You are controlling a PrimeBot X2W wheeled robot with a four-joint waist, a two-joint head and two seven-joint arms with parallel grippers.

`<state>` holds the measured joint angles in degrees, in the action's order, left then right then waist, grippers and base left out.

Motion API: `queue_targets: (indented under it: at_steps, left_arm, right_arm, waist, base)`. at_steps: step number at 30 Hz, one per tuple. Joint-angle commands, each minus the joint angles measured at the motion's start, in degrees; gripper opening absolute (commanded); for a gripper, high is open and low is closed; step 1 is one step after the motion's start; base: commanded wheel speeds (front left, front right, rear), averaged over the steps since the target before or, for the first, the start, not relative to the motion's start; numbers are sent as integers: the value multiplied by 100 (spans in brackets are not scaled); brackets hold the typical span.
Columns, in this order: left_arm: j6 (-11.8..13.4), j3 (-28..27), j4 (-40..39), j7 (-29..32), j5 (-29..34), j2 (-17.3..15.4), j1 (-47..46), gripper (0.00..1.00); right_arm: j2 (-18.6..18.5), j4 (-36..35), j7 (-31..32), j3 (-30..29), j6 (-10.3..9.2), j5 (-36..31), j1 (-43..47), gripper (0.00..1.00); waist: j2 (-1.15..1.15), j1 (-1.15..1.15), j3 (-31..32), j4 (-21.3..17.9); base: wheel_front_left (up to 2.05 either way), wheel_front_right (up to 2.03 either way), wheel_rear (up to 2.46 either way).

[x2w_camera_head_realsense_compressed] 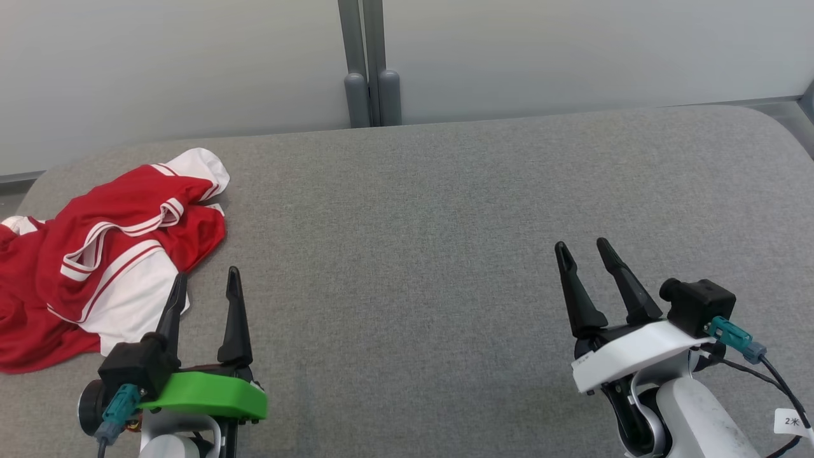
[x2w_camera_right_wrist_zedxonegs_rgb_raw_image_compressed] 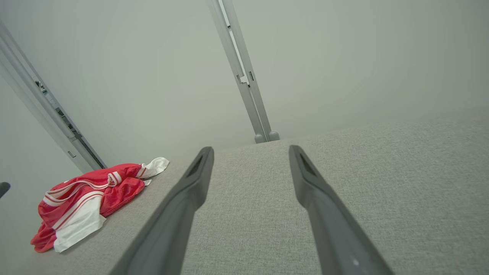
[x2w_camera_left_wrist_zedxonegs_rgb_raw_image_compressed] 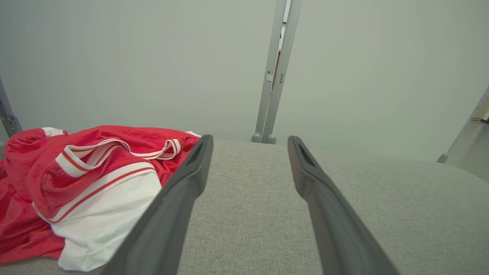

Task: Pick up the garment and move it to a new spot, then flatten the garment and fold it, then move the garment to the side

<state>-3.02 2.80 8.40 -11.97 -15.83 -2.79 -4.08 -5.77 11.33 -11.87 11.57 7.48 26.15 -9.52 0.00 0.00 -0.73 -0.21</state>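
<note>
A crumpled red and white garment [x2w_camera_head_realsense_compressed: 95, 254] lies in a heap at the left end of the grey table [x2w_camera_head_realsense_compressed: 445, 222]. In the left wrist view the garment [x2w_camera_left_wrist_zedxonegs_rgb_raw_image_compressed: 76, 179] lies to the left, in the right wrist view the garment [x2w_camera_right_wrist_zedxonegs_rgb_raw_image_compressed: 84, 198] is far off at the lower left. My left gripper [x2w_camera_head_realsense_compressed: 206, 283] stands open just right of the heap, its left fingertip at the cloth's white edge, nothing between its fingers. My right gripper [x2w_camera_head_realsense_compressed: 582, 248] is open over bare table at the right, far from the garment.
Pale wall panels stand behind the table, joined by a grey post [x2w_camera_head_realsense_compressed: 369, 70] at the back middle. The table's rounded far right corner [x2w_camera_head_realsense_compressed: 782, 127] and left edge are in view. Bare grey fabric spreads between the two grippers.
</note>
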Motion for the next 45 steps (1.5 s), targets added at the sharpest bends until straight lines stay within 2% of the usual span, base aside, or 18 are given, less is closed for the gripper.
queue_targets:
  at_steps: [1, 27, 45]
  left_arm:
    - [-5, 2, -29, -50, 147, -41, -32, 100]
    - [51, 34, 40, -334, 1104, -23, -66, 100]
    - [80, 59, 113, -326, 947, -22, -74, 100]
  right_arm:
    - [3, -7, -64, 18, 2, -139, -69, 100]
    - [115, 245, -343, -76, 1, -1182, -140, 100]
    - [183, 228, -336, -160, 1, -1123, -118, 100]
  waist:
    - [0, 0, 4, -5]
    - [0, 0, 22, -21]
    - [0, 0, 35, -31]
  base:
    - [0, 0, 0]
    - [0, 0, 0]
    - [0, 0, 0]
